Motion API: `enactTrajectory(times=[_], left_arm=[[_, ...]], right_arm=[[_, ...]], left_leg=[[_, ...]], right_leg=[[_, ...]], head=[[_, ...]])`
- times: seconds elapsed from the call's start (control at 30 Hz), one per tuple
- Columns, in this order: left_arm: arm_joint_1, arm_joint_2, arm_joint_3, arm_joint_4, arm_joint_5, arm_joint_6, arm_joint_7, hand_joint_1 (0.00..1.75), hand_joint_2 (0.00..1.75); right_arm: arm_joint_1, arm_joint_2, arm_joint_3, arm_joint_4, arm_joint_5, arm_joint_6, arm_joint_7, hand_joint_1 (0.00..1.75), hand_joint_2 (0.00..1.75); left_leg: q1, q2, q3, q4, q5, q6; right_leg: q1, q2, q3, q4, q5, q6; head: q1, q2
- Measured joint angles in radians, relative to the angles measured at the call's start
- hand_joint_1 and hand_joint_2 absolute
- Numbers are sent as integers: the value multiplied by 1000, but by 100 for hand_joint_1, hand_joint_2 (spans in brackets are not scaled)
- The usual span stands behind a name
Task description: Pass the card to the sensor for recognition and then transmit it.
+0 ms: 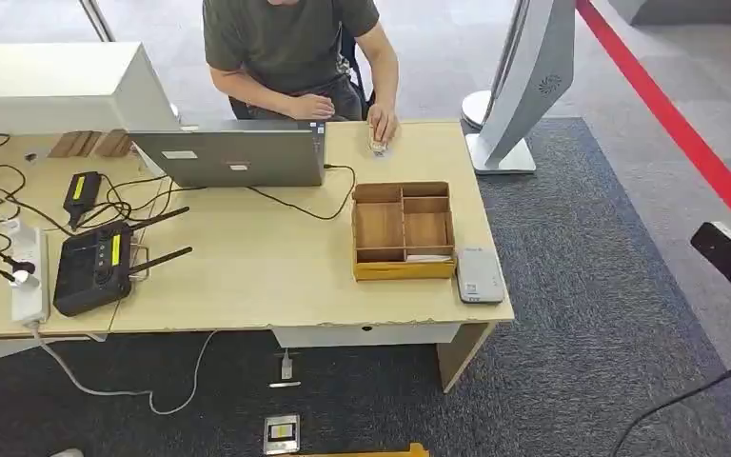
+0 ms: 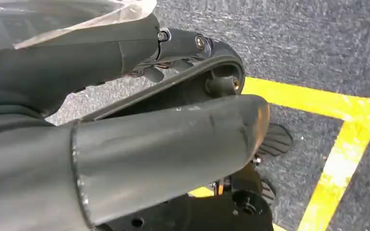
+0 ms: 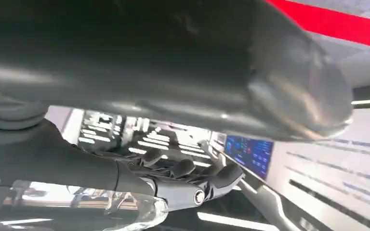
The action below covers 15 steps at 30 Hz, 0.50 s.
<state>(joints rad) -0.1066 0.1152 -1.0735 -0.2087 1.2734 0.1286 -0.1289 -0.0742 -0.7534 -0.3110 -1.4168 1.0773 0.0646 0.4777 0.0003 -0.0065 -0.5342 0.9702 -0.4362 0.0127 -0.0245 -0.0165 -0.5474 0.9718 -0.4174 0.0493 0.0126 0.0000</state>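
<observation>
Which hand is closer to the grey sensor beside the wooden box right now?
Probably right, though unsure. The left hand hangs over carpet by yellow tape, away from the sensor; the right hand faces a lit screen near the red stripe.

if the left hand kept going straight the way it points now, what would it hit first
Most likely the floor. In the left wrist view the left hand points down toward dark grey carpet crossed by yellow tape. Nothing else appears in that line, though depth is unclear.
</observation>
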Motion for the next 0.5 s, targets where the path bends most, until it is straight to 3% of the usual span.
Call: enactTrajectory(times=[0.27, 0.5], left_arm=[[-3, -2, 1, -1, -1, 6, 0, 0, 0], [-5, -2, 6, -2, -13, 8, -11, 0, 0]], right_arm=[[76, 108, -60, 155, 2, -168, -98, 0, 0], [55, 193, -69, 462, -37, -369, -230, 0, 0]], left_leg=[[2, 2, 1, 0, -1, -1], [2, 3, 1, 0, -1, -1]], right_leg=[[2, 3, -1, 0, 0, -1], [2, 3, 0, 0, 0, -1]], head=[[-1, 0], [-1, 0]])
